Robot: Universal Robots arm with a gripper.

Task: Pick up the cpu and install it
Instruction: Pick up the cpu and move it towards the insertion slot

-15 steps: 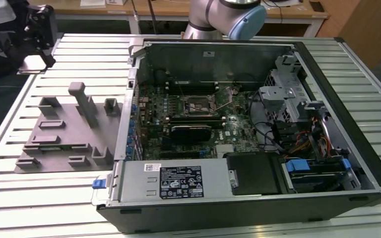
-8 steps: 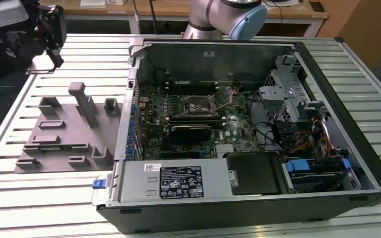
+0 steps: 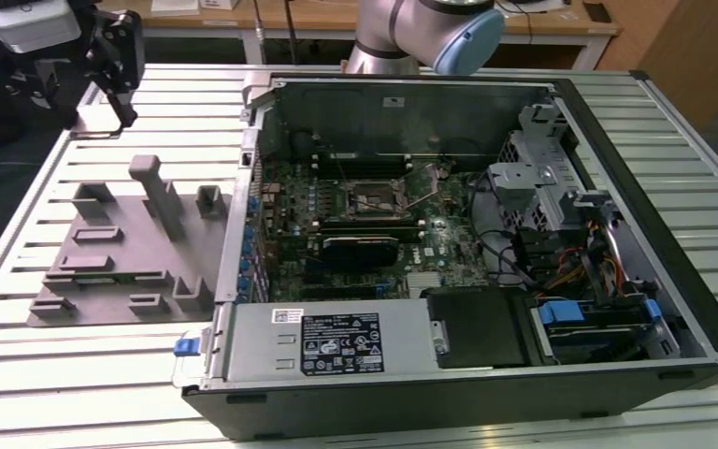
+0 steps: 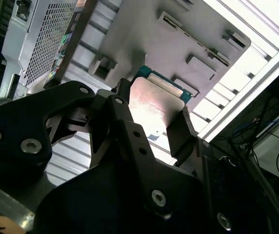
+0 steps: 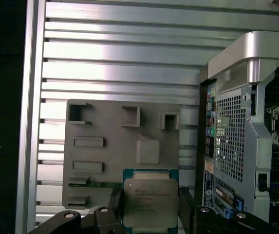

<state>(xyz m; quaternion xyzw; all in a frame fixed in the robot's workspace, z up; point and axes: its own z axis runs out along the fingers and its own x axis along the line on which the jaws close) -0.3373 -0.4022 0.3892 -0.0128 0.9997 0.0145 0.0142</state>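
The gripper [image 5: 150, 209] is clamping its 2 fingers [image 5: 185, 210] on opposite edges of the cpu [image 5: 150, 197], holding it above the grey fixture plate [image 5: 107, 127] beside the open computer case [image 5: 236, 126]. Judging by this, keeping the chip level and squarely gripped is mattering most for meeting the motherboard socket [image 3: 372, 196].

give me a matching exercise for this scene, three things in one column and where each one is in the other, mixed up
1. cpu
2. grey fixture plate
3. motherboard

a. lying flat on the slatted table
b. inside the open computer case
c. held by the gripper

Pairs: 1-c, 2-a, 3-b
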